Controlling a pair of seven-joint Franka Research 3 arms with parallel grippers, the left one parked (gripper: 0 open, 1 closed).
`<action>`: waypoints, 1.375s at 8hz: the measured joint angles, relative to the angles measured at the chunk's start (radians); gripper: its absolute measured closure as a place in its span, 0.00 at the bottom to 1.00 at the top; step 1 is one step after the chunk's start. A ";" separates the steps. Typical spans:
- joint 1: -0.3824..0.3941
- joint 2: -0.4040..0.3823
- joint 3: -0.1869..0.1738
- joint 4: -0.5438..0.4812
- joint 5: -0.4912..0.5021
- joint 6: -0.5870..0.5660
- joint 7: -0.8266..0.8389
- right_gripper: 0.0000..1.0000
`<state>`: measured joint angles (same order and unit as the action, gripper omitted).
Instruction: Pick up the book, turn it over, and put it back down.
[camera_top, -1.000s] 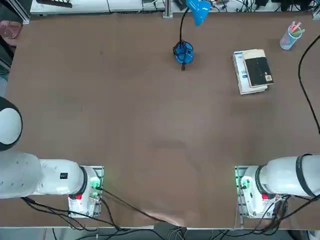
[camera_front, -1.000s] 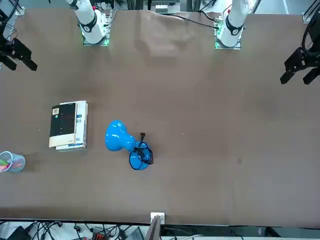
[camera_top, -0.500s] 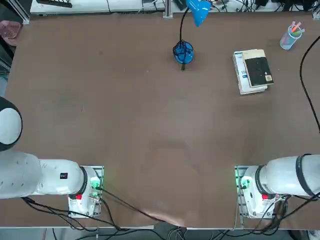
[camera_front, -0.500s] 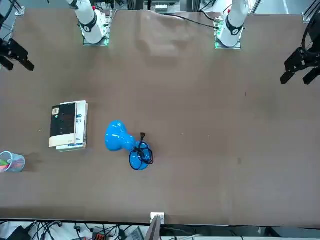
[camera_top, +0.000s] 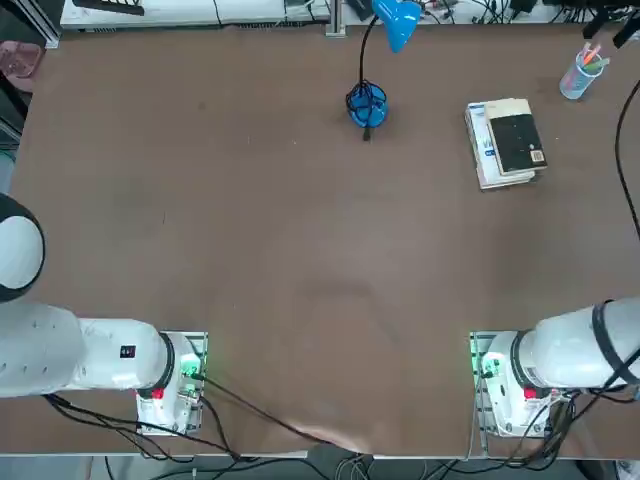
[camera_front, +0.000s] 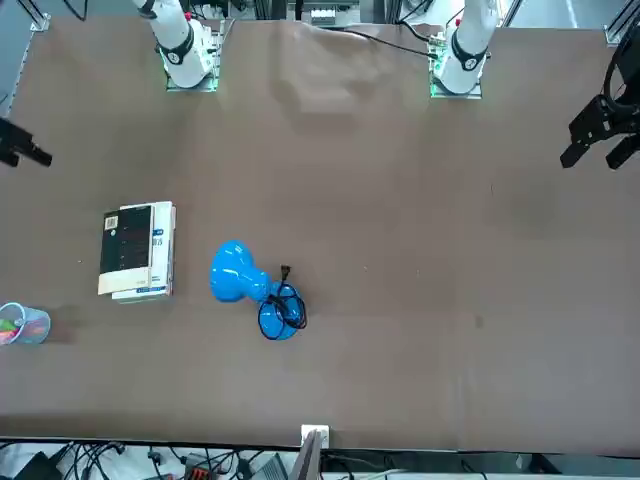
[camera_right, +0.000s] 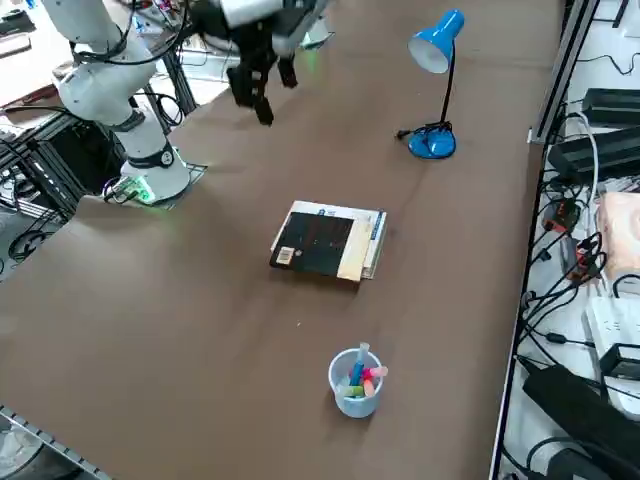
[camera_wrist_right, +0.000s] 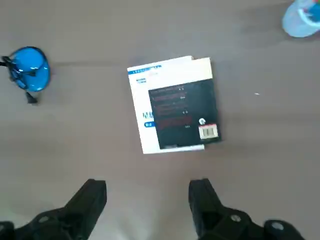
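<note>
The book (camera_top: 505, 142) lies flat on the brown table at the far right, its cream cover with a black rectangle and a blue strip facing up. It also shows in the front view (camera_front: 138, 250), the side view (camera_right: 325, 242) and the wrist view (camera_wrist_right: 175, 104). My right gripper (camera_wrist_right: 147, 192) hangs open in the air above the table, on the base side of the book and well apart from it. Nothing sits between its black fingers (camera_wrist_right: 92, 195). The side view shows the gripper (camera_right: 265, 95) high up, and the front view catches it (camera_front: 22, 152) at the left edge.
A blue desk lamp (camera_top: 367, 105) stands to the left of the book, its base (camera_right: 433, 145) on the table. A clear cup of coloured markers (camera_top: 582, 72) stands near the far right corner (camera_right: 357, 385). Cables run beyond the table's far edge.
The right gripper has travelled away from its base toward the book's part of the table, staying open. The book, lamp and cup have not moved.
</note>
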<state>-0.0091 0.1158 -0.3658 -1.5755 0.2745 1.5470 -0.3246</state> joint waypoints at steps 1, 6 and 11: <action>-0.028 0.063 -0.041 0.009 0.089 0.000 -0.082 0.00; -0.277 0.436 -0.057 0.025 0.502 0.000 -0.538 0.00; -0.378 0.715 -0.054 0.108 0.773 -0.097 -0.646 0.03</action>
<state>-0.3866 0.8308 -0.4198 -1.4679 1.0472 1.4505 -0.9708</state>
